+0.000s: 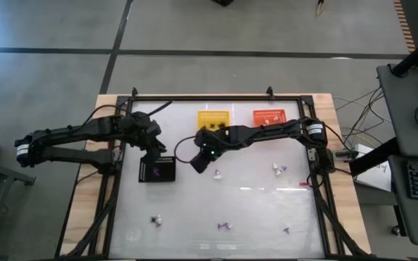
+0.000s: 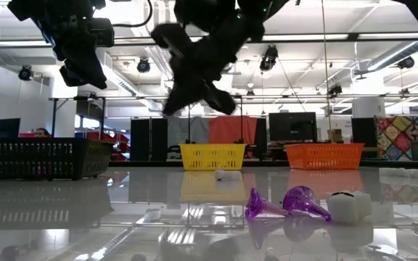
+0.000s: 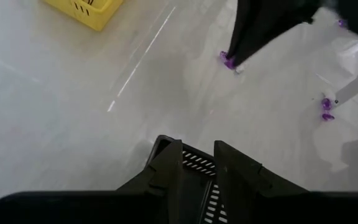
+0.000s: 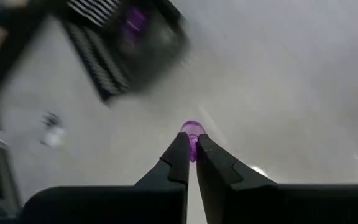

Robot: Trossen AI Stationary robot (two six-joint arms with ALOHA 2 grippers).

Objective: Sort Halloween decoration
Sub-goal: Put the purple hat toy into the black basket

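From above, we see the right pincer (image 1: 198, 164) hanging over the middle of the glossy white desk (image 1: 252, 210), just beside the black slotted plastic tray (image 1: 157, 170). The left pincer (image 1: 153, 148) sits at the far edge of that tray. A yellow plastic basket (image 1: 212, 118) and an orange plastic basket (image 1: 270, 117) stand side by side at the far edge. Tiny Halloween trinkets lie scattered: one white piece (image 1: 217, 174) just beside the right pincer, a small cluster (image 1: 279, 170) farther right, and others along the near side (image 1: 226, 226).

At desk level, we see both arms raised above the surface. Two purple cone-shaped trinkets (image 2: 285, 204) and a white one (image 2: 347, 206) lie close to the camera, well apart from either pincer.

Past the left wrist, we find the left pincer (image 3: 197, 163) narrowly parted with nothing between its fingers, poised over the rim of the tray (image 3: 199, 163). A purple trinket (image 3: 228, 60) lies beyond, near the right arm.

Past the right wrist, we see the right pincer (image 4: 192, 148) clamped on a small purple trinket (image 4: 191, 129) at its very tips, lifted off the desk. The tray (image 4: 114, 53) lies ahead, a purple piece (image 4: 133, 22) already inside.
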